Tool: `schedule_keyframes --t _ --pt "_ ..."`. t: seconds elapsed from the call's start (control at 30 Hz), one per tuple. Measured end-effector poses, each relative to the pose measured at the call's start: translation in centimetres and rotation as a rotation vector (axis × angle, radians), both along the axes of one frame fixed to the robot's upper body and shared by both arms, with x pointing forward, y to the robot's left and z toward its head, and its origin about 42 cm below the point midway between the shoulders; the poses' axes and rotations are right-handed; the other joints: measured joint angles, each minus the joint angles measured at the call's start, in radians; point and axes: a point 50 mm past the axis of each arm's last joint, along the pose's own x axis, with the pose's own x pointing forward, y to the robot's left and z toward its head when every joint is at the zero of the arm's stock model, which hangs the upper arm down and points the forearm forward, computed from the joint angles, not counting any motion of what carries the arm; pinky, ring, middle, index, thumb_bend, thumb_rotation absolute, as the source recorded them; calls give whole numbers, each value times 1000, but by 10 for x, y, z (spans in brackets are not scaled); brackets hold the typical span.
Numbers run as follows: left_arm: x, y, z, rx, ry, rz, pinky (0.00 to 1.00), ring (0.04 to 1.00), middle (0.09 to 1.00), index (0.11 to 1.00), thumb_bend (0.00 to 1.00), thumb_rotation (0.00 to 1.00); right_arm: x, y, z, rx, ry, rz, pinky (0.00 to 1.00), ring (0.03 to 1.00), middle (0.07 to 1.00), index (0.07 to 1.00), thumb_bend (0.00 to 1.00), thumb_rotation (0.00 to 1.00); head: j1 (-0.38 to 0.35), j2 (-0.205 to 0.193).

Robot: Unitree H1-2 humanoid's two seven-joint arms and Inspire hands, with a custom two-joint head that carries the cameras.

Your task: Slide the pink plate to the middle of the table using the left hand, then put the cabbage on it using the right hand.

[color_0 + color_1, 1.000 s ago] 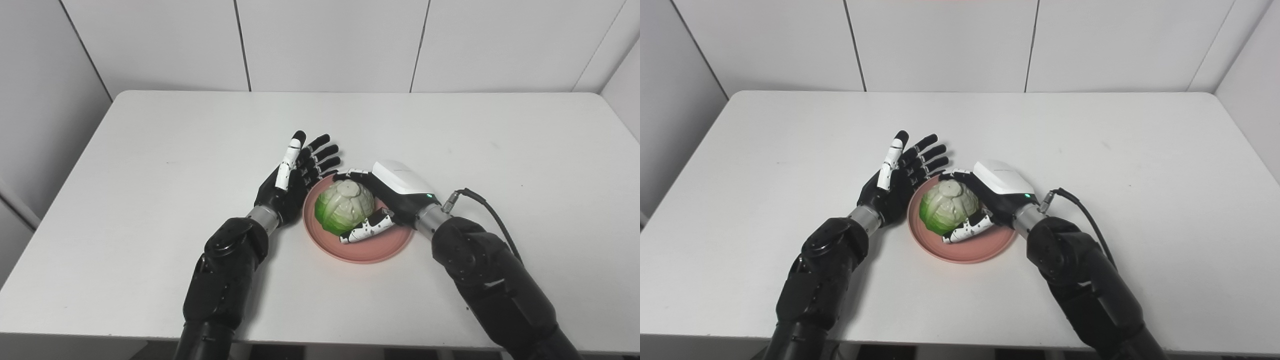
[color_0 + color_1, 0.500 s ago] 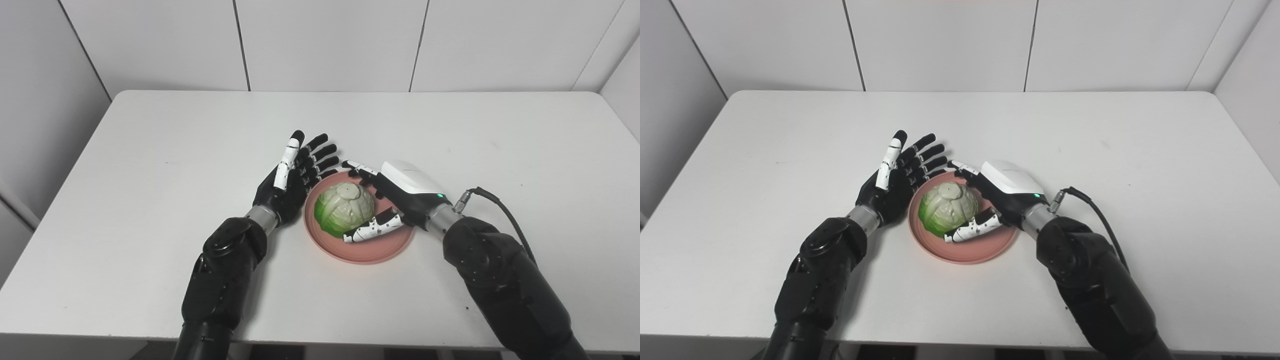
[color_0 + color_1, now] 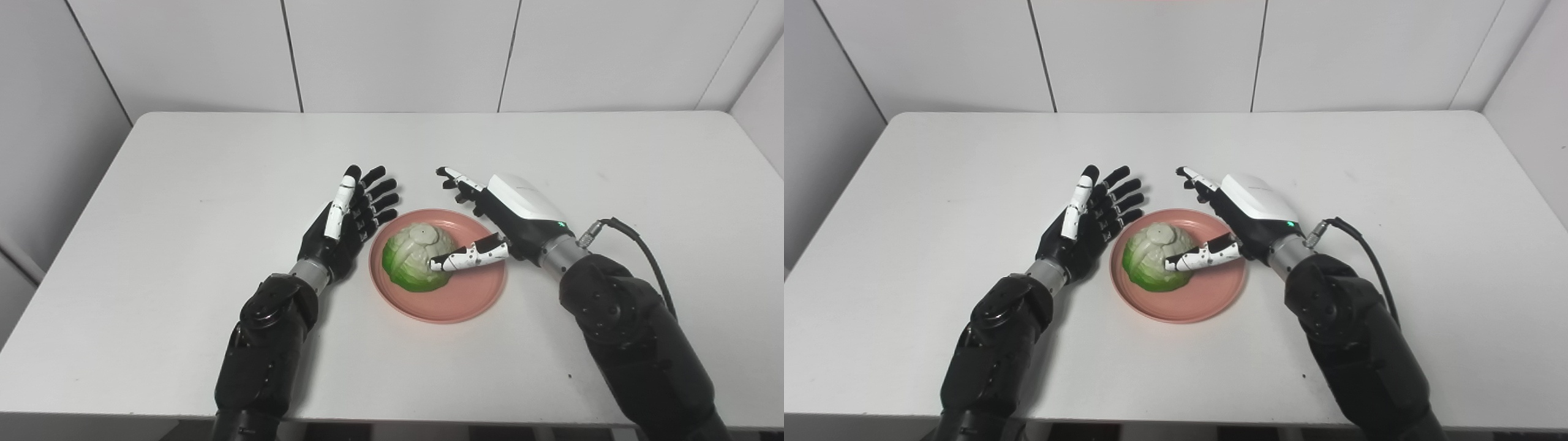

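Released a moment ago, the cabbage [image 3: 415, 256] now sits free on the pink plate [image 3: 465, 300] near the table [image 3: 184, 184] middle. Right of the plate, the right hand [image 3: 502, 214] has lifted away — fingers spread, holding nothing. Left of the plate, the left hand [image 3: 346, 223] waits open — empty.

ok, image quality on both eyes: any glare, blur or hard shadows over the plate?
Left eye view: sharp, even light, table near-white, soft shadow beside the left hand. Right eye view: same, pink plate and cabbage crisp, no glare.
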Motion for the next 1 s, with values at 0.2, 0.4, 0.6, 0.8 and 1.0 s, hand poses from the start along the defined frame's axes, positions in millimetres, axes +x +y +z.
schedule_keyframes --t 0.2,0.4,0.6,0.8,1.0 --pt "-11 7 -3 35 -35 21 921 924 929 928 632 1000 -7 -11 -7 129 -57 -70 778 890 944 981 988 733 -3 0" --pt "-26 15 -7 100 -81 31 954 959 965 963 644 1000 -29 -27 -34 289 -64 -182 869 942 976 1000 905 989 -6 2" --pt "-39 15 -7 122 -97 43 971 986 991 991 632 1000 -48 -31 -54 426 -56 -291 845 969 1000 1000 837 1000 -15 3" --pt "-51 18 -9 122 -101 49 990 999 998 1000 613 1000 -68 -30 -75 600 9 -363 912 999 1000 1000 805 1000 -23 3" --pt "-57 20 -9 120 -113 58 1000 1000 1000 1000 618 1000 -76 -31 -83 666 27 -408 926 1000 1000 1000 808 1000 -25 9"
